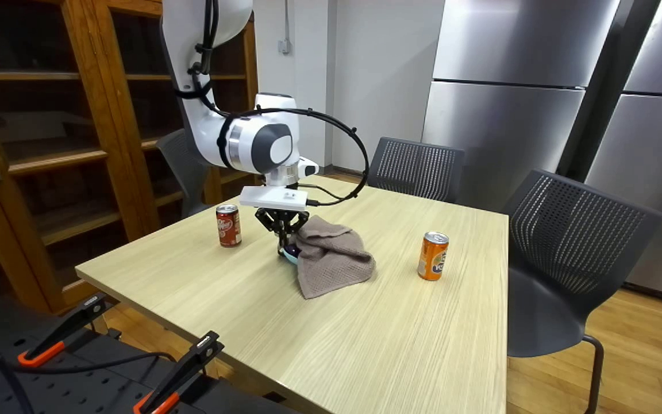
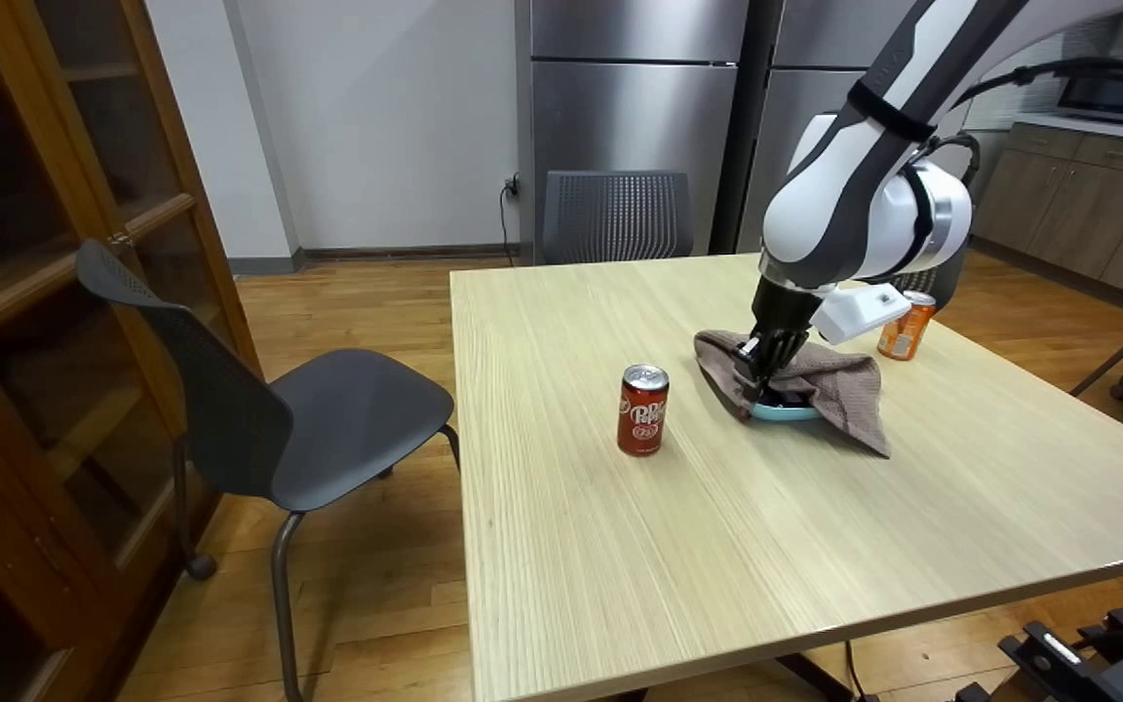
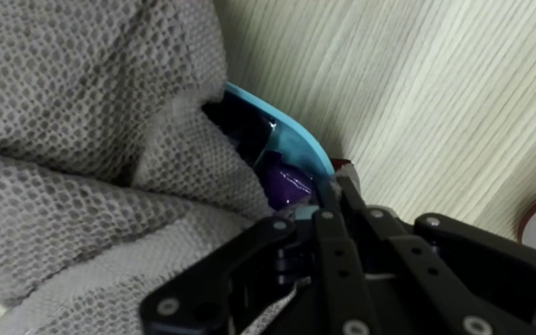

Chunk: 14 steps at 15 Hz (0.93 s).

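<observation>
My gripper (image 3: 336, 185) points down at the table, its fingers closed together on a towel's edge, beside the rim of a shallow teal dish (image 3: 303, 139). The same grip shows at the dish's edge in both exterior views, where the gripper (image 1: 283, 244) stands at the taupe waffle-weave towel (image 1: 334, 259). That towel (image 3: 110, 116) drapes over most of the dish and hides much of its inside. A glossy purple object (image 3: 286, 184) and a black shiny one (image 3: 244, 123) peek out from under the cloth. In an exterior view the dish (image 2: 784, 413) rests on the table.
A red Dr Pepper can (image 2: 643, 409) stands upright near the gripper, and an orange Fanta can (image 1: 433, 256) stands beyond the towel. Dark chairs (image 1: 572, 259) surround the wooden table (image 1: 411, 345). Clamps (image 1: 181, 368) lie along a black stand at the table's near side.
</observation>
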Each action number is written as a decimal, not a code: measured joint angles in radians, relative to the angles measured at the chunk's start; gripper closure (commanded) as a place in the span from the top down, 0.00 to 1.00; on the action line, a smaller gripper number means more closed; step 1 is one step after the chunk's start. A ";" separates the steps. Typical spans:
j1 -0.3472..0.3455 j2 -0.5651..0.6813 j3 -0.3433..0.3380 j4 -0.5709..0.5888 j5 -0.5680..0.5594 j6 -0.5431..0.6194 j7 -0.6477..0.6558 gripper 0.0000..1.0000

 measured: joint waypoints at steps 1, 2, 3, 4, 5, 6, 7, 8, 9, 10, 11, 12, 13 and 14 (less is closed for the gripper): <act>0.000 0.000 0.000 0.000 0.000 0.001 0.000 0.02; 0.000 0.000 0.000 -0.001 0.000 0.002 0.000 0.02; 0.000 0.000 0.000 -0.002 0.000 0.004 0.000 0.02; 0.000 -0.001 0.000 -0.004 0.000 0.007 0.000 0.02; 0.000 -0.004 0.000 -0.008 0.000 0.011 0.000 0.02; 0.000 -0.009 0.001 -0.014 0.000 0.015 0.000 0.02; 0.000 -0.016 0.001 -0.023 0.000 0.017 0.002 0.02; -0.001 -0.024 0.003 -0.035 0.000 0.019 0.004 0.02; -0.002 -0.035 0.006 -0.049 0.000 0.021 0.007 0.02; -0.003 -0.047 0.009 -0.066 0.000 0.022 0.011 0.02; -0.005 -0.060 0.013 -0.083 0.001 0.022 0.013 0.02; -0.006 -0.072 0.017 -0.100 0.001 0.022 0.015 0.02; -0.009 -0.085 0.023 -0.118 0.002 0.023 0.017 0.02; -0.012 -0.098 0.029 -0.136 0.003 0.023 0.020 0.02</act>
